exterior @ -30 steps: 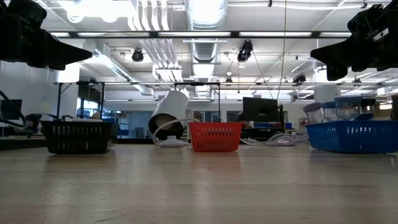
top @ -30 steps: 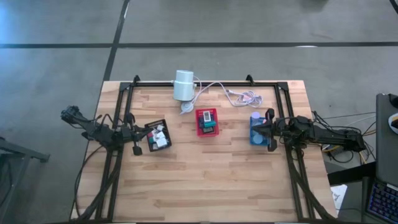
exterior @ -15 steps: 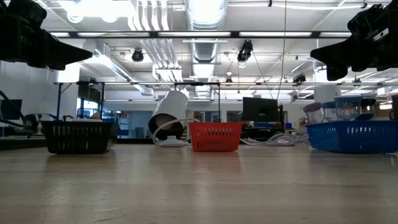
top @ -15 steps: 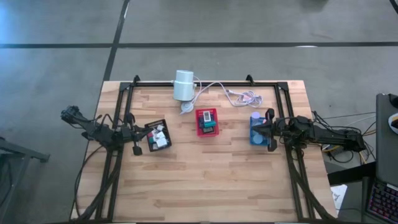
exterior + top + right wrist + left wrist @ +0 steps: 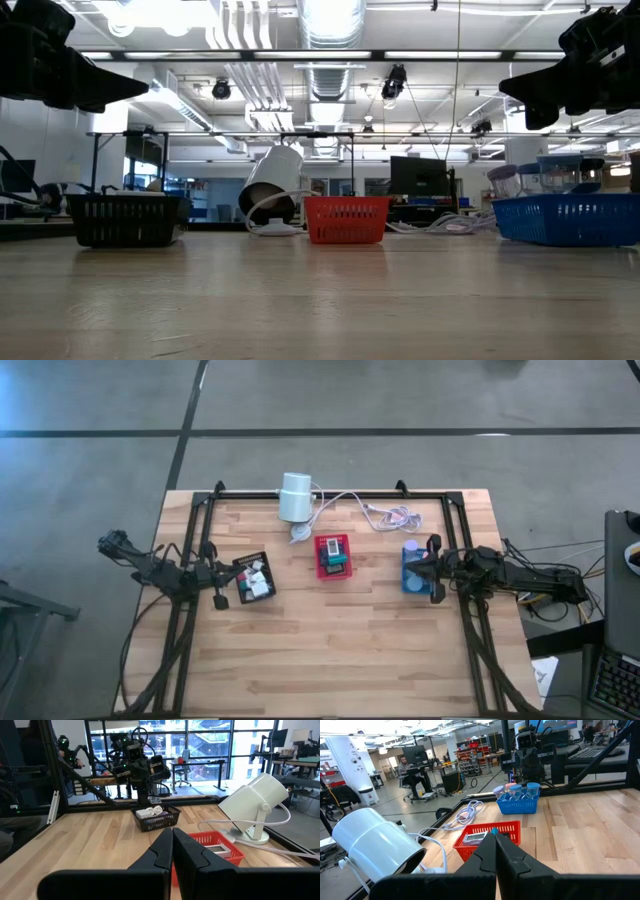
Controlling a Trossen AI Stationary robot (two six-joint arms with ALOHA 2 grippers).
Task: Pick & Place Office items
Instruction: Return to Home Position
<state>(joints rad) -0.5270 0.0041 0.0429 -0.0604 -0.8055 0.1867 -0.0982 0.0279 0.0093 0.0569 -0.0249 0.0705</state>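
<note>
- Left gripper (image 5: 493, 832), fingers pressed together on nothing, hangs above the table's (image 5: 330, 650) left side, just left of the black basket (image 5: 157, 821).
- Right gripper (image 5: 172, 831) I read as closed and empty as well, raised at the right side of the blue basket (image 5: 517, 806).
- Office items (image 5: 256, 579) lie in the baskets: white and teal pieces in the black one, a white clock-like piece (image 5: 474, 838) in the red basket (image 5: 507, 831), and round-lidded pieces in the blue.
- White cylinder (image 5: 295, 497) with its cable sits at the far edge.
</note>
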